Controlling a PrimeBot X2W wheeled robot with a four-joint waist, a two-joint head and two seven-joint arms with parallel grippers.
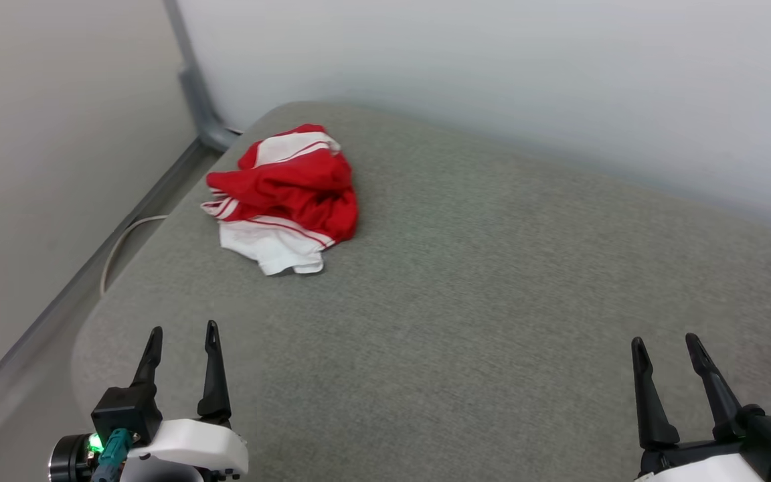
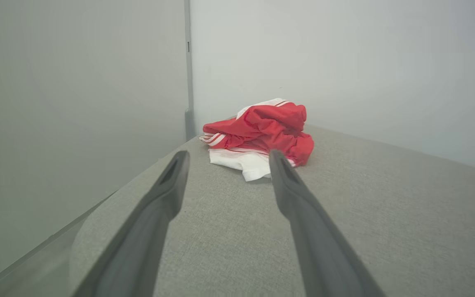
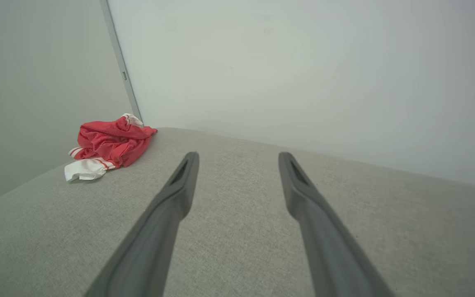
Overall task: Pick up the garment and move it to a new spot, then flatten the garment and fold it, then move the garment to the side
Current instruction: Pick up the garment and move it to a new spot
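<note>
The garment [image 1: 285, 194] lies crumpled in a heap at the far left of the grey padded surface [image 1: 492, 301], red cloth bunched over white sleeve parts with thin red stripes. It also lies ahead of the left fingers, the garment [image 2: 262, 132] just past their tips in the left wrist view, and far to the left as the garment [image 3: 107, 144] in the right wrist view. My left gripper [image 1: 183, 333] hovers open at the near left, well short of the heap. Open and holding nothing, my right gripper [image 1: 665, 341] stands at the near right.
Pale walls [image 1: 492, 80] close the surface at the back and meet at a grey corner post [image 1: 191, 73]. Off the surface's rounded left edge runs a gap with a white cable [image 1: 124, 241] on the floor. The grey surface stretches wide to the right of the heap.
</note>
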